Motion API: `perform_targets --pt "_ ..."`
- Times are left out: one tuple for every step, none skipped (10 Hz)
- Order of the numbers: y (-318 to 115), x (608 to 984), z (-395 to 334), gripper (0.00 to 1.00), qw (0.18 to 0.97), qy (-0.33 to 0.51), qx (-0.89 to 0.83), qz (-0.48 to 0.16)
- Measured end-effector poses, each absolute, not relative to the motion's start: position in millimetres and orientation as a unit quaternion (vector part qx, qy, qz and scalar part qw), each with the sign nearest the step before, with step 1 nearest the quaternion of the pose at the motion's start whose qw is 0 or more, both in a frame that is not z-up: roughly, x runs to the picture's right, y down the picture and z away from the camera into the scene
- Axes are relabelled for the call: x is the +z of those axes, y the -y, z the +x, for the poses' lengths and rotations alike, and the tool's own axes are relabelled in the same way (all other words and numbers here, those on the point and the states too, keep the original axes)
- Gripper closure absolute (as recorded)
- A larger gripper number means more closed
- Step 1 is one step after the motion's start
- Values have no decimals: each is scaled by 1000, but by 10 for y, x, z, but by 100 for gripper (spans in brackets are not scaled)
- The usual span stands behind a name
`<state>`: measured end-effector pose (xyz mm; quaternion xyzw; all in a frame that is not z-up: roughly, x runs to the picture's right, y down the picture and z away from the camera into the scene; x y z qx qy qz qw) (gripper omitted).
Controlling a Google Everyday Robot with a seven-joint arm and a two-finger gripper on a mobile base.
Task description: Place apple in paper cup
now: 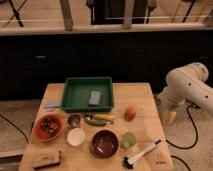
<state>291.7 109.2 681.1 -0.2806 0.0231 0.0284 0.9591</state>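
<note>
Apple [130,113] is noted on the tabletop [142,97] near the right edge, just off the tray's [70,95] front right corner. White cup [76,136] is found front left, beside the purple bowl [105,143]; a green cup [128,140] is set in front of the apple. Gripper [168,116] is held off the right edge, pointed down, released, nothing grasped.

One apple [130,113]. One tray [70,97]. Two bowls [48,126] [105,143]. Three cups [74,120] [76,136] [128,140]. One brush [142,154]. One green vegetable [98,120]. One gray pad [94,97]. One brown block [46,159]. One table [140,95]. One gripper [169,118], hanging just off the table's right side.
</note>
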Motion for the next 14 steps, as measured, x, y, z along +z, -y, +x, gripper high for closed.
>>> perform_targets --pt "-1092 6811 2917 20 959 -23 28 -281" --pt "-1092 6811 2917 20 959 -23 28 -281" --pt "-1092 6811 2917 20 959 -23 28 -281" --pt "-1092 6811 2917 20 959 -23 28 -281" --pt "-1092 6811 2917 20 959 -23 28 -281" --pt "-1092 6811 2917 20 959 -23 28 -281" --pt "-1092 6811 2917 20 959 -23 28 -281" --pt "-1093 6812 2917 20 959 -23 29 -281" --pt "-1093 6813 2917 20 959 -23 28 -281" --pt "-1095 6813 2918 20 959 -23 29 -281" --pt "-1102 6819 2918 20 959 -23 28 -281" --pt "-1118 6864 2894 20 960 -26 20 -280" --pt "-1151 6978 2778 20 960 -27 1 -278" --pt "-1190 7096 2662 20 960 -26 -15 -277"
